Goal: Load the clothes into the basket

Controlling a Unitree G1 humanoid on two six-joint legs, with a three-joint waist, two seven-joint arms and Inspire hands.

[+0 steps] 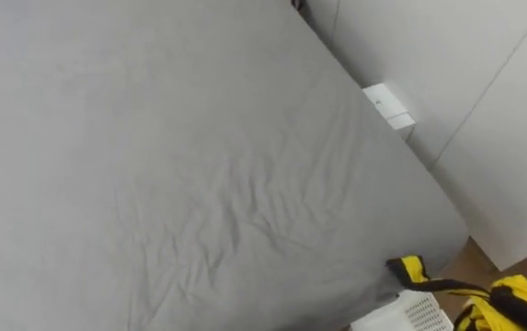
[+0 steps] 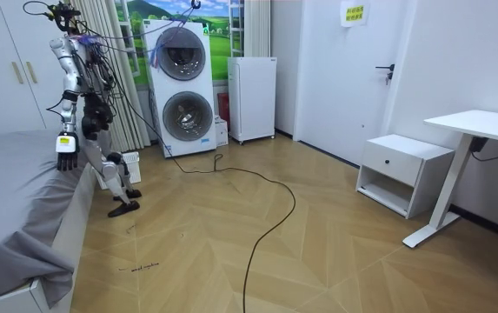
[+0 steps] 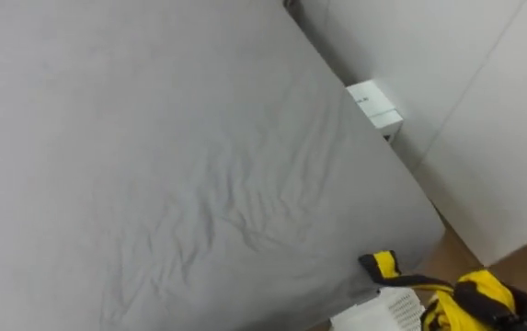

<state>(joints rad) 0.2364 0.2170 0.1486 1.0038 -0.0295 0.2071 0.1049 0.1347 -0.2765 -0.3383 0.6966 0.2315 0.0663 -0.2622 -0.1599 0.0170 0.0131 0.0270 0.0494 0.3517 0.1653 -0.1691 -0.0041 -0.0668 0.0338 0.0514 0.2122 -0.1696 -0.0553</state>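
Note:
A yellow and black garment [image 1: 507,303] is held bunched in my right hand at the lower right, partly over the rim of a white slatted basket [image 1: 421,314] on the floor by the bed's corner. The garment [image 3: 470,299] and the basket [image 3: 383,313] sit at the same corner in the right eye view. In the room view I stand at the bed's side, with the basket [image 2: 130,163] just behind my legs. My left hand [image 2: 66,149] hangs with relaxed fingers over the bed's edge, holding nothing.
A wrinkled grey sheet [image 1: 171,175] covers the bed. White wardrobe doors [image 1: 484,110] and a small white box [image 1: 389,106] stand past the bed's far edge. The room view has stacked washing machines [image 2: 182,87] left of centre, and a small cabinet [image 2: 402,169] and a desk [image 2: 479,126] on the right across wooden floor.

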